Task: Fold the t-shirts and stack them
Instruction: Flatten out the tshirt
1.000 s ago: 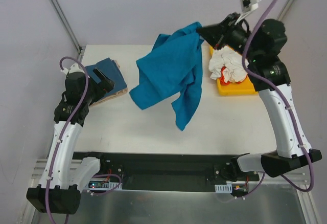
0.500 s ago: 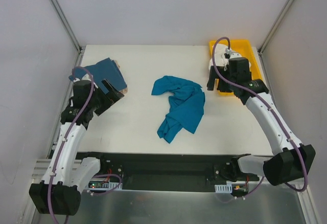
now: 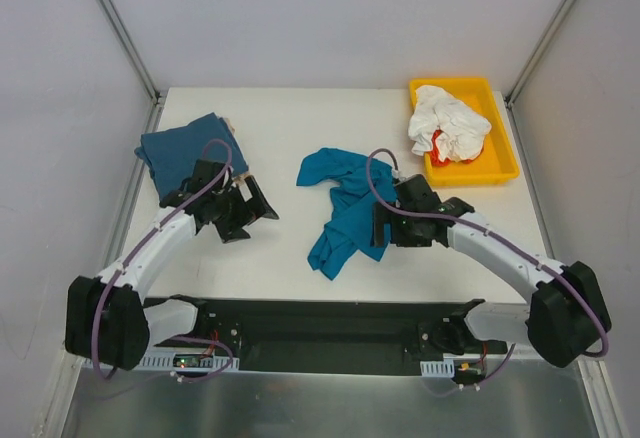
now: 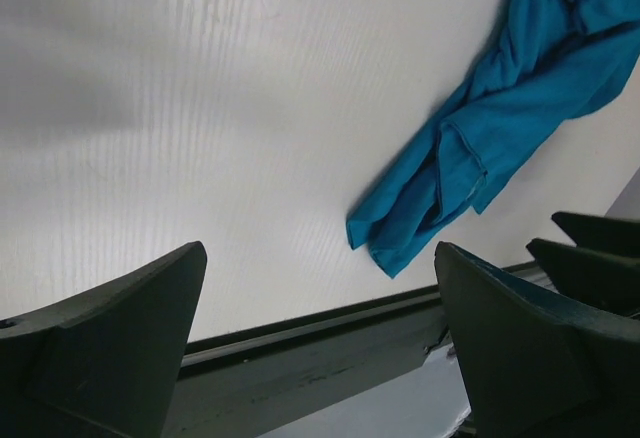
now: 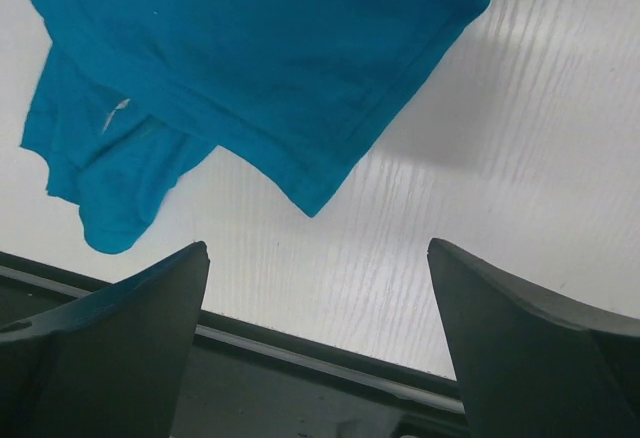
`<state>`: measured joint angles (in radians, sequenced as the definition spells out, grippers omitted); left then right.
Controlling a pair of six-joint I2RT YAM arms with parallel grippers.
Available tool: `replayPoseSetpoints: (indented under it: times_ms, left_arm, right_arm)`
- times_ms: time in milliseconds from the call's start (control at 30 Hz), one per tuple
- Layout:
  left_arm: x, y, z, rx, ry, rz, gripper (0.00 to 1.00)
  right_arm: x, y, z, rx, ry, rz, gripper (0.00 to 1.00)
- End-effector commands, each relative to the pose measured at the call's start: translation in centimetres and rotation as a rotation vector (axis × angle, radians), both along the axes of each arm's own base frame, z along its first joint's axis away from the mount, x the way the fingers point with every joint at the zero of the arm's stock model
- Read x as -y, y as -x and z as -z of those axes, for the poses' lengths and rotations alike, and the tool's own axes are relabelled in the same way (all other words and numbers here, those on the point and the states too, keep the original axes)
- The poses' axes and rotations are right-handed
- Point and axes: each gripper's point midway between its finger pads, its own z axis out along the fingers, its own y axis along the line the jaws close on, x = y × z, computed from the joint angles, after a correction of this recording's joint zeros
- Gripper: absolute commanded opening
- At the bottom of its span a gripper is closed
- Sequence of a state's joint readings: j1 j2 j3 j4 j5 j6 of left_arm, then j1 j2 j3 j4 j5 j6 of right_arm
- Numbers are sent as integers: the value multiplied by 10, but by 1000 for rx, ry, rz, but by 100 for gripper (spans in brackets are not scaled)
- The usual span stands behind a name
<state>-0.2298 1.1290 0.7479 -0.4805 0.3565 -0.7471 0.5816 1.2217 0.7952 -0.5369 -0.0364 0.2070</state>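
Bright teal-blue t-shirt [image 3: 350, 208]: crumpled heap mid-surface, not folded. Bulk bunched toward the far side, and one narrow tail trails toward the near edge. It lies flat on the white surface [image 3: 300, 118] and nothing has hold of it.

Darker slate-blue t-shirt [image 3: 178, 153]: far-left part of the surface, spread roughly flat, well apart from the teal one. The left arm crosses its near-right edge in the top view.

Right end effector [image 3: 380, 226]: low at the teal shirt's right edge, pointing at it. Wrist view shows the end effector [image 5: 318, 250] with its fingers [image 5: 120, 338] spread wide and nothing between them. A hemmed corner of the teal shirt [image 5: 260, 68] sits just ahead of the tips, with bare surface in the gap.

Left end effector [image 3: 252, 218]: between the two blue shirts, just near-side of the slate one. Wrist view shows the end effector [image 4: 320, 258] also wide apart and gripping nothing. The teal shirt [image 4: 500, 128] is off to the upper right, apart from the fingers [image 4: 110, 338].

Yellow plastic tray [image 3: 505, 163]: far-right corner, holding a crumpled white cloth with red patches [image 3: 448, 123].
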Motion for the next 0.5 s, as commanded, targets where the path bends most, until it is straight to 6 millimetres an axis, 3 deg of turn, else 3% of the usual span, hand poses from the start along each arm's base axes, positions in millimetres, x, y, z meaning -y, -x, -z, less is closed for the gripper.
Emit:
replayPoseSetpoints:
  times_ms: [0, 33, 67, 100, 133, 167, 200, 233, 267, 300, 333, 367, 400, 467]
  left_arm:
    - [2, -55, -16, 91, -88, -63, 99]
    - [4, -63, -3, 51, -115, -58, 99]
    - [11, -81, -16, 85, -111, -49, 99]
    - [18, -89, -15, 82, -116, -29, 99]
    - [22, -99, 1, 38, -140, -20, 99]
    - [29, -117, -8, 63, -134, -18, 99]
    - [34, -126, -5, 59, -143, -12, 97]
    - [35, -134, 15, 17, -172, -14, 96]
    - [42, -149, 9, 37, -160, -9, 96]
    - [48, -153, 26, -1, -168, 10, 95]
    - [54, -167, 20, 26, -164, 17, 94]
    - [59, -172, 24, 23, -168, 29, 93]
    - [64, -173, 42, -9, -180, 45, 91]
    - [75, -181, 44, -12, -157, 67, 90]
  right_arm:
    - [-10, -6, 13, -17, 12, 64, 91]
    - [-14, -6, 15, -19, 15, 58, 91]
    - [-17, -7, 17, -23, 16, 58, 90]
    - [-19, -8, 19, -24, 20, 58, 89]
    - [-19, -7, 27, -33, 55, 57, 89]
    - [-19, -8, 29, -35, 69, 63, 88]
    - [-21, -10, 30, -31, 85, 60, 86]
    - [-16, -8, 36, -39, 136, 61, 85]
    - [-15, -9, 37, -37, 157, 60, 84]
    - [-15, -10, 38, -26, 184, 53, 83]
    - [-14, -9, 42, -32, 200, 50, 83]
    - [-15, -9, 44, -33, 205, 48, 82]
    - [-17, -10, 45, -33, 202, 46, 82]
    - [-17, -9, 50, -45, 212, 46, 82]
